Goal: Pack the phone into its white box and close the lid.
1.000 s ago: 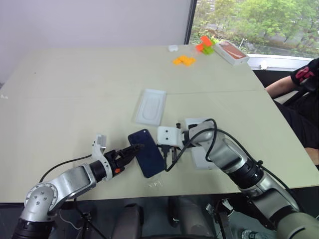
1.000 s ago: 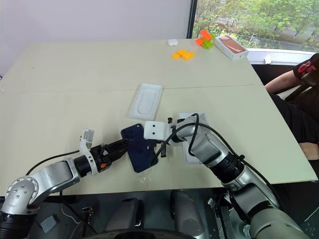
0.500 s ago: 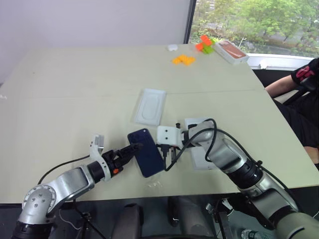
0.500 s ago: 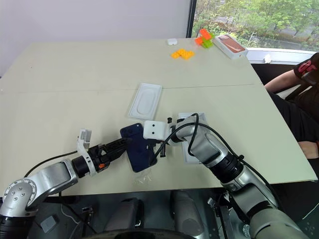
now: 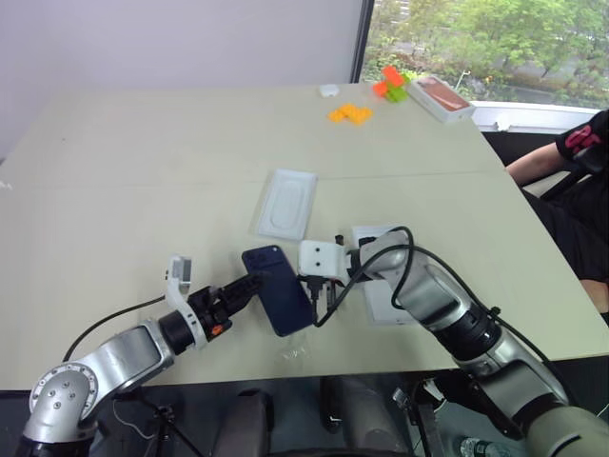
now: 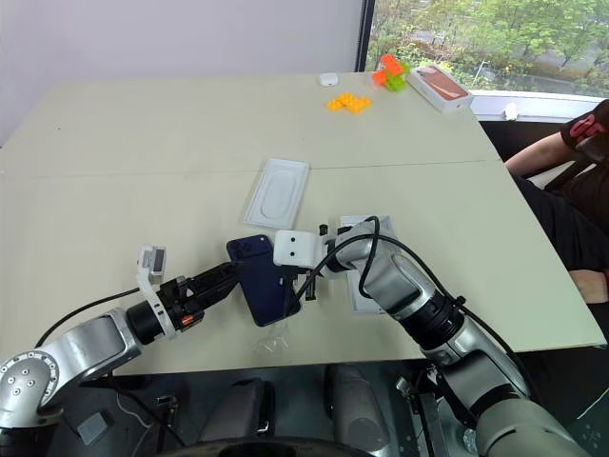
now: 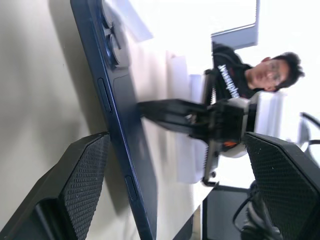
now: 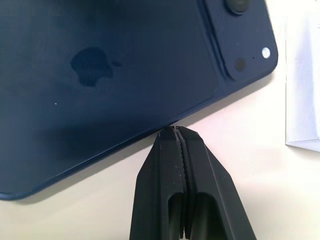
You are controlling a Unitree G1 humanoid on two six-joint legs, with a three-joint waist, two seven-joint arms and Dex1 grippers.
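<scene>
Two grippers flank the phone point(image 5: 280, 289) on the bench point(image 5: 143, 190): my left gripper point(image 5: 249, 286) spread at its nine o'clock edge, my right gripper point(image 8: 175, 137) pressed together at three. Pushing unevenly could skid it off the near edge.

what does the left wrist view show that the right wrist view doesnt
Left wrist view alone: the left gripper with its fingers spread wide on either side of the phone's long edge, and a seated person beyond.

Right wrist view alone: the right gripper shut, its tips at the phone's long edge, the glossy back face-on with its logo, and a white edge on the table.

Both: the dark blue phone, camera bump in view.
</scene>
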